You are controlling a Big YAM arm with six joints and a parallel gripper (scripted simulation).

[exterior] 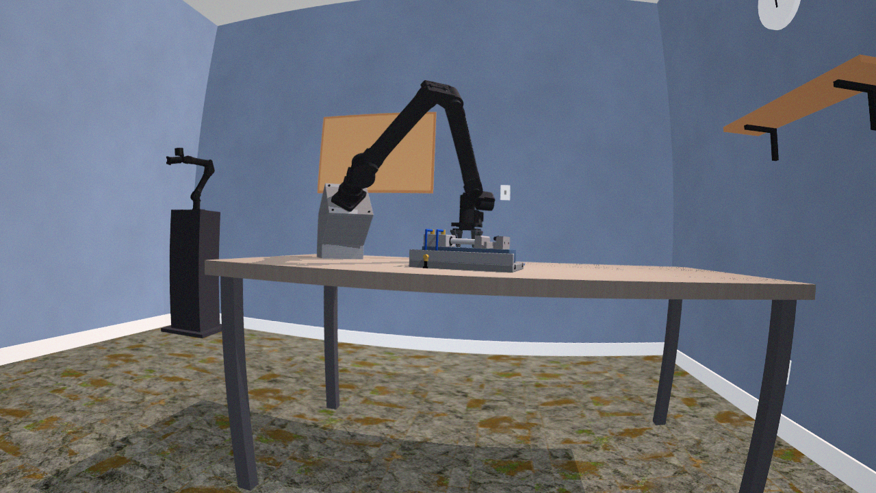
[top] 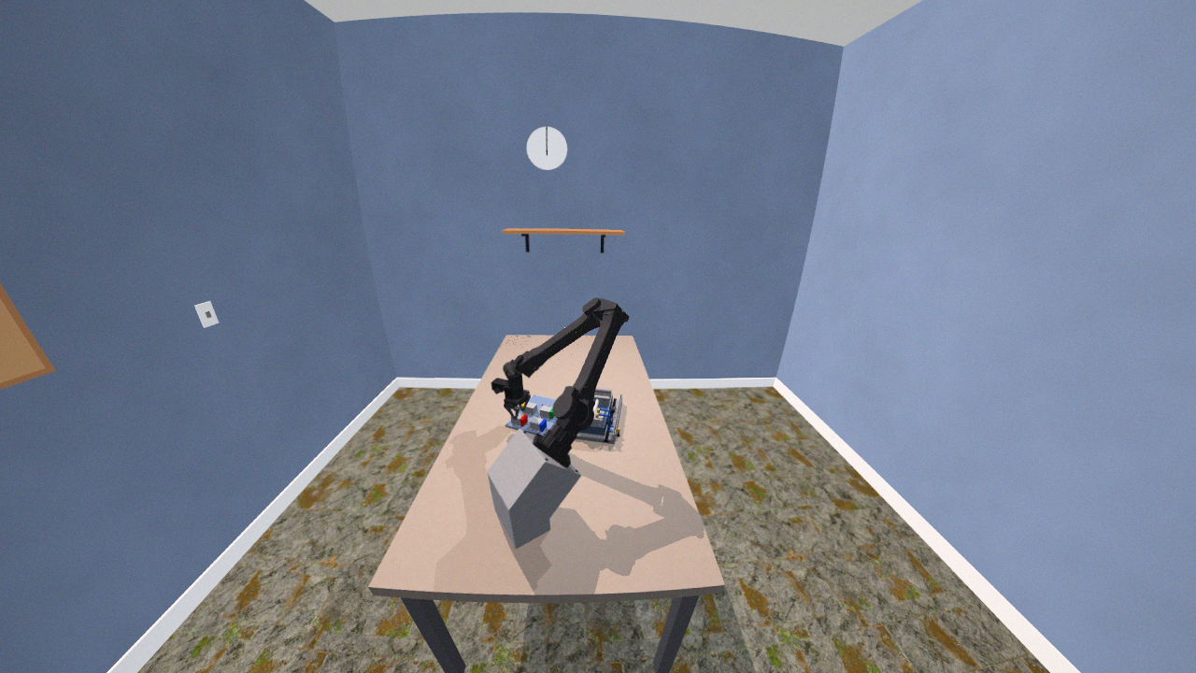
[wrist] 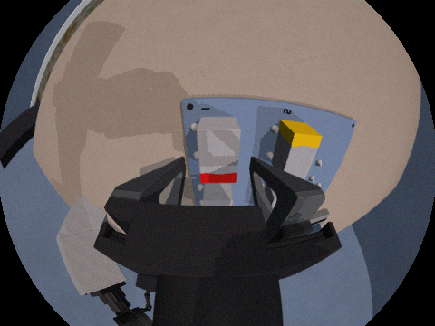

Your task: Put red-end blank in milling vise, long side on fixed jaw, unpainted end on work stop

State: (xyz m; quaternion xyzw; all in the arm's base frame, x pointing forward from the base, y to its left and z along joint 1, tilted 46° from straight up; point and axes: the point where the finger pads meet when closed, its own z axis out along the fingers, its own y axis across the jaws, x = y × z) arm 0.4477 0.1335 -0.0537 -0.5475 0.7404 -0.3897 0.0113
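Observation:
The blank with the red end (wrist: 219, 145) (top: 523, 421) lies on the blue plate (wrist: 246, 109), its red end toward the gripper's body in the wrist view. My gripper (wrist: 217, 162) (top: 514, 413) (exterior: 467, 234) is open, with one finger on each side of this blank and a gap showing on both sides. The milling vise (exterior: 462, 258) stands beside the plate. Its fixed jaw (exterior: 501, 242) is the end block without hoses. The work stop and low bars cannot be made out.
A yellow-ended blank (wrist: 300, 140) (top: 527, 407) lies beside the right finger. A blue-ended blank (top: 542, 424) and a green-ended blank (top: 550, 413) are nearer the vise in the top view. Small round pegs line the blanks. Blue hoses (exterior: 426, 239) rise at the vise's other end.

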